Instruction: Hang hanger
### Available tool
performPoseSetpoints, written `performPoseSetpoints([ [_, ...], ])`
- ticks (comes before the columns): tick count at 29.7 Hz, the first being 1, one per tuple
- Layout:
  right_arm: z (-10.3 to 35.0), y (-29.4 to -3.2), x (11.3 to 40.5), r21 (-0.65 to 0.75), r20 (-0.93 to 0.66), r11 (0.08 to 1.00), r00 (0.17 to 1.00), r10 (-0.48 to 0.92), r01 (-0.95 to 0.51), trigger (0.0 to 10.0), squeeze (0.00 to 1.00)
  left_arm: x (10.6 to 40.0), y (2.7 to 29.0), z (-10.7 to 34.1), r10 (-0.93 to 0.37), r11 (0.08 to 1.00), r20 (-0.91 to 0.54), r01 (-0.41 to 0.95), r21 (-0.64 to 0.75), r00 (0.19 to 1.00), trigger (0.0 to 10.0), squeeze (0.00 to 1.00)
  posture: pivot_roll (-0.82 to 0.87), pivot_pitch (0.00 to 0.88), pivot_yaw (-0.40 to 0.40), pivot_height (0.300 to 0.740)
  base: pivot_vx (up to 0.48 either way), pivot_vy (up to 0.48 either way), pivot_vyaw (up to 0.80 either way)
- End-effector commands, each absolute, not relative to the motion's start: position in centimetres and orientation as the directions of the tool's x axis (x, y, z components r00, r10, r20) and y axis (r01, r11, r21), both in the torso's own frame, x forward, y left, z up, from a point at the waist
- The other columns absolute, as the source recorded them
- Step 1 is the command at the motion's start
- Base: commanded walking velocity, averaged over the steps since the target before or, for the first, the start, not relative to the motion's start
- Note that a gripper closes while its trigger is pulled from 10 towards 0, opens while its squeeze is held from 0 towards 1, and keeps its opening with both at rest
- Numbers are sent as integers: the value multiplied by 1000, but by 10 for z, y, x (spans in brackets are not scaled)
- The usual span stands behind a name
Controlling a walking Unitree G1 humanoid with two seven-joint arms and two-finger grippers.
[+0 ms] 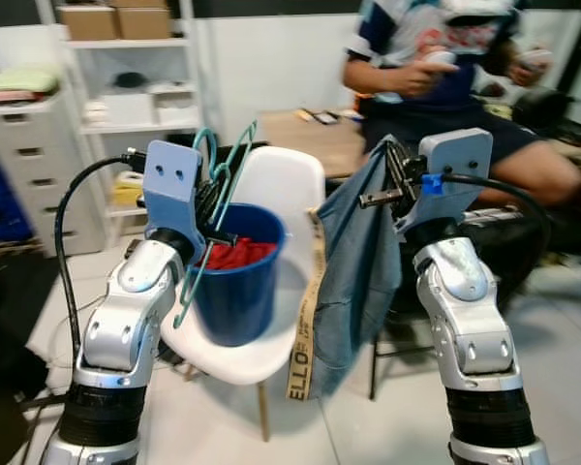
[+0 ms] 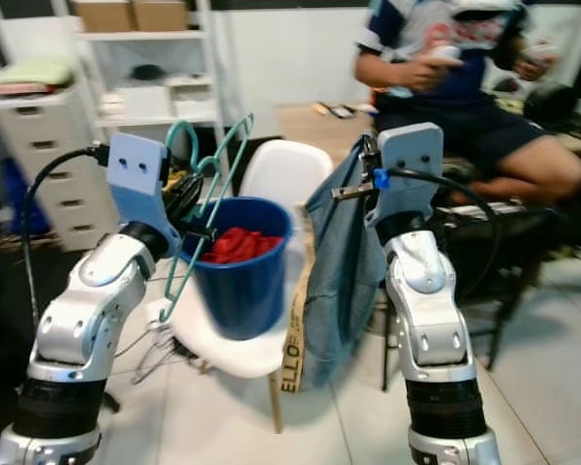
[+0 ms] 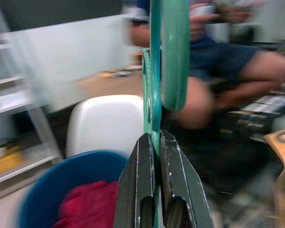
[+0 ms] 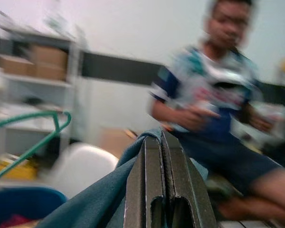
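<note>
My left gripper [image 1: 216,199] is shut on a teal plastic hanger [image 1: 225,179], held upright over a blue bucket [image 1: 237,281]; the hanger [image 3: 168,57] rises from between the closed fingers [image 3: 138,185]. My right gripper [image 1: 395,172] is shut on the top edge of a blue-grey garment [image 1: 353,271], which hangs down beside the bucket with a tan printed strap [image 1: 305,339]. In the right wrist view the cloth [image 4: 109,194] drapes from the pinched fingers [image 4: 175,175], and the hanger [image 4: 33,135] shows off to the side.
The bucket holds red cloth [image 1: 234,254] and stands on a white chair [image 1: 271,354]. A person [image 1: 445,77] sits close behind on the right, holding controllers. White shelves [image 1: 126,107] and drawers [image 1: 34,155] stand at the back left. Pale tiled floor lies below.
</note>
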State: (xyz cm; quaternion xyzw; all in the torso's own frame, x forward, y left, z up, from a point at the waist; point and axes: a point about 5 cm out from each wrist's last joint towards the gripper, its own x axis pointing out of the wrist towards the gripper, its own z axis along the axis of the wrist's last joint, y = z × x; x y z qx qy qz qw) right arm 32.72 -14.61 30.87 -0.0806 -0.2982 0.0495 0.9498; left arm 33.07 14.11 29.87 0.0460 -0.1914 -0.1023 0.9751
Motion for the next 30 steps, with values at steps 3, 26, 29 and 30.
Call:
performPoseSetpoints([
  [3,283,-148,332,-164,493,985,859,134,-59,10000,0,331,140,281,-235,970,310,199,142,921,10000,0,-43,123,-2,740,0,0,-800],
  [26,187,-130,340,-154,219,975,957,191,-159,10000,0,325,176,187,-66,985,65,55,161,996,10000,0,-33,99,-7,740,0,0,-800],
  [29,188,-130,341,-155,221,975,957,190,-158,10000,0,325,176,187,-65,986,67,54,160,996,10000,0,-34,99,-8,740,0,0,-800],
  [30,188,-131,341,-155,224,975,956,190,-157,10000,0,326,175,187,-65,986,71,53,159,995,10000,0,-35,99,-8,740,0,0,-800],
])
